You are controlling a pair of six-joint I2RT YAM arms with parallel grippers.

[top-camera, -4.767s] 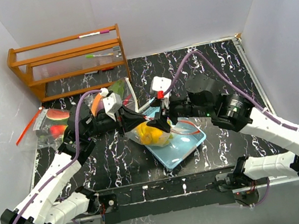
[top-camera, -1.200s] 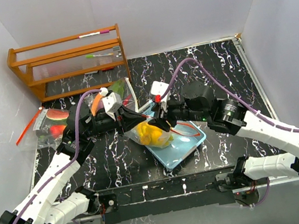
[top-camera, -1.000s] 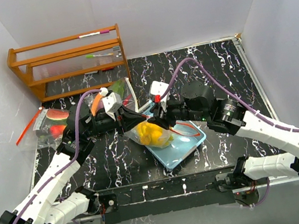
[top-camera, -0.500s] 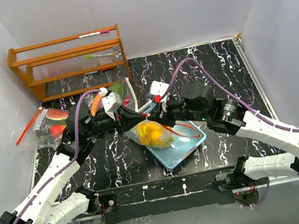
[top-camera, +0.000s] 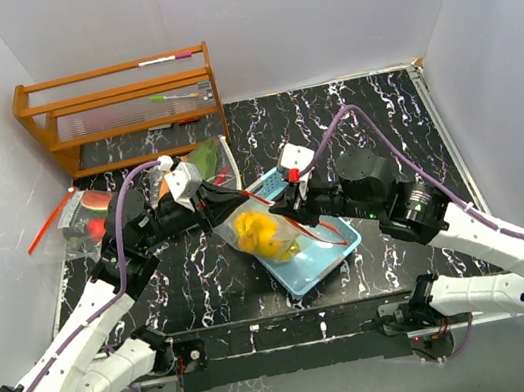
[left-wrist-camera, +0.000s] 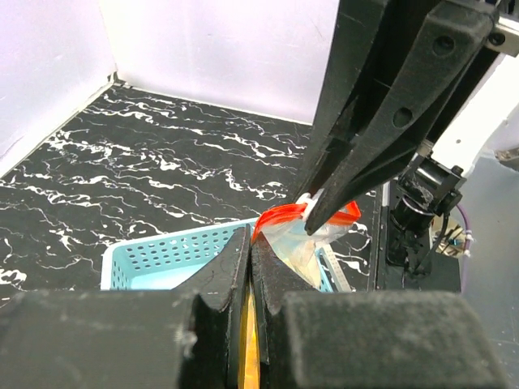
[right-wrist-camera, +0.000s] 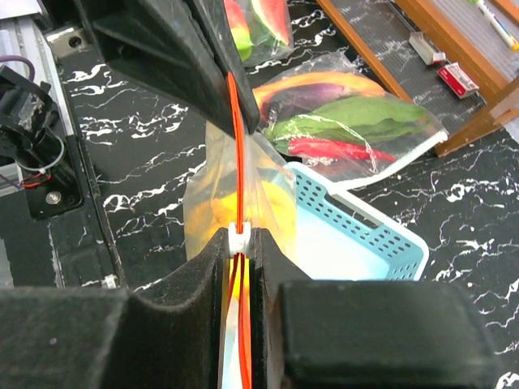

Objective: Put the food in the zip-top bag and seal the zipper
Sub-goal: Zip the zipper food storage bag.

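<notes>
Right wrist view: right tool [right-wrist-camera: 241,241], half-open a second ago, is now clamped on the slider [right-wrist-camera: 237,234] of the zip [right-wrist-camera: 234,138]. Left tool [left-wrist-camera: 250,243] is pinched shut on the zip's far end. Bag [top-camera: 247,227] with food [right-wrist-camera: 212,207] is hung between the tools. Sealing pull judged ready.

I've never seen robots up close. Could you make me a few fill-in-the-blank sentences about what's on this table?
1. The left gripper and right gripper hold a zip-top bag with ____ fruit inside.
2. The right gripper pinches the small ____ slider on the bag's zipper.
3. Beneath the bag sits a basket coloured light ____.
4. The rack at the back left is made of ____.

Missing words: yellow, white, blue, wood.
</notes>
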